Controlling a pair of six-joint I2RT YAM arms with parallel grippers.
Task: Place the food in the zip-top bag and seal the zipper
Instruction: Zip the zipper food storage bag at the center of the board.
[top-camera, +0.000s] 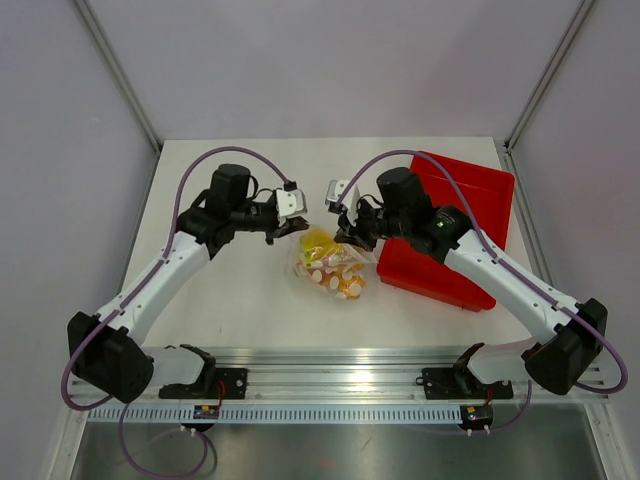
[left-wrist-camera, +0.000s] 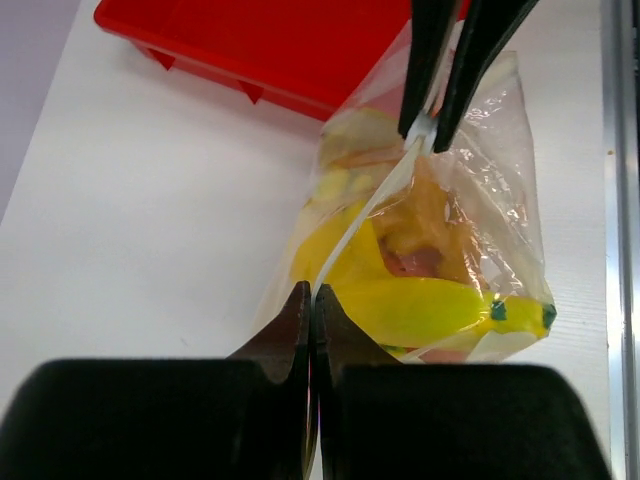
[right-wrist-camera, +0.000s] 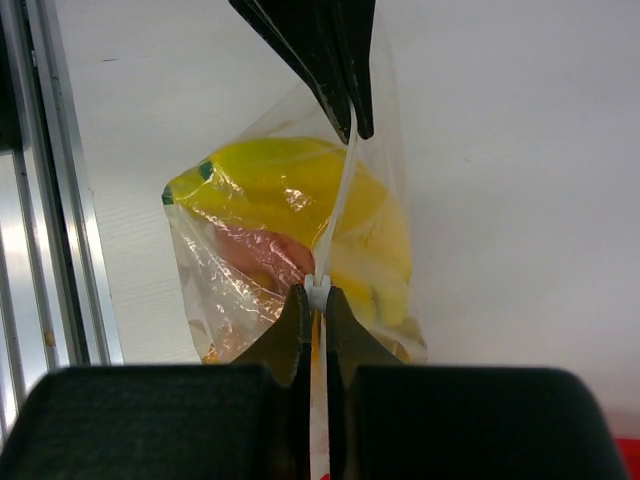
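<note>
The zip-top bag hangs between my two grippers over the table, its bottom resting on the surface. Inside are the yellow banana, a pink-red piece and orange-yellow pieces. My left gripper is shut on one end of the bag's mouth edge. My right gripper is shut on the zipper strip at a small white tab. The strip runs taut between them. In the top view the left gripper and right gripper stand close together above the bag.
A red tray sits right of the bag, partly under my right arm; it also shows in the left wrist view. An aluminium rail runs along the near table edge. Grey walls enclose the table.
</note>
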